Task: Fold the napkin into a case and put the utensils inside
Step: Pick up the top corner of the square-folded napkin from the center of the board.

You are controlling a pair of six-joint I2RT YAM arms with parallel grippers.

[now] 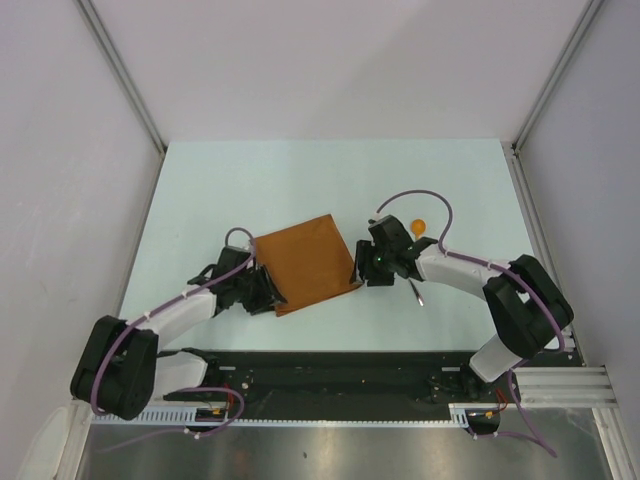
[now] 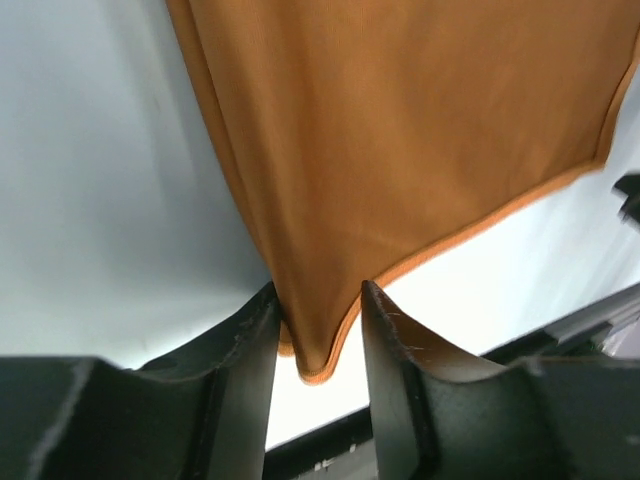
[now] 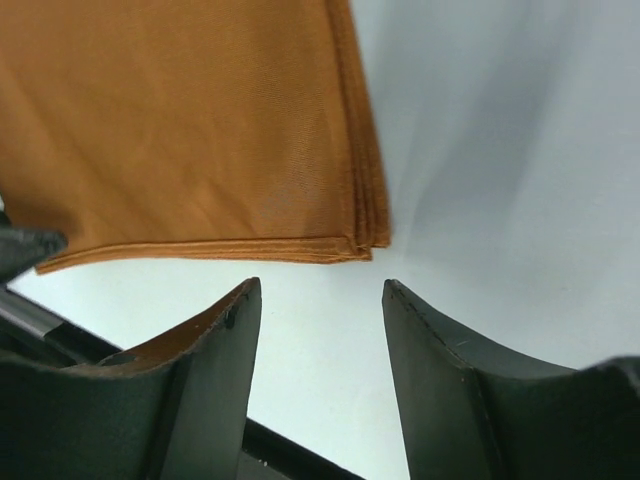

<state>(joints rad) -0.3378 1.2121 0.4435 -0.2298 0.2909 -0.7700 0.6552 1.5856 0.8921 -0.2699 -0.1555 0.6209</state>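
The rust-orange napkin (image 1: 305, 262) lies folded into a roughly square stack on the table, with layered edges at its corner (image 3: 368, 235). No case is in view. My left gripper (image 1: 262, 290) is at the napkin's near-left corner. In the left wrist view that corner (image 2: 318, 350) bunches up between the parted fingers of the left gripper (image 2: 318, 290). My right gripper (image 1: 362, 268) is at the near-right corner, and the right gripper (image 3: 318, 285) stands open just short of the cloth (image 3: 200, 130). The spoon (image 1: 417, 227) and the fork (image 1: 415, 291) lie right of the napkin, by the right arm.
The pale table (image 1: 250, 180) is ringed by white walls with metal posts at the back corners. A black rail (image 1: 330, 375) with the arm bases runs along the near edge.
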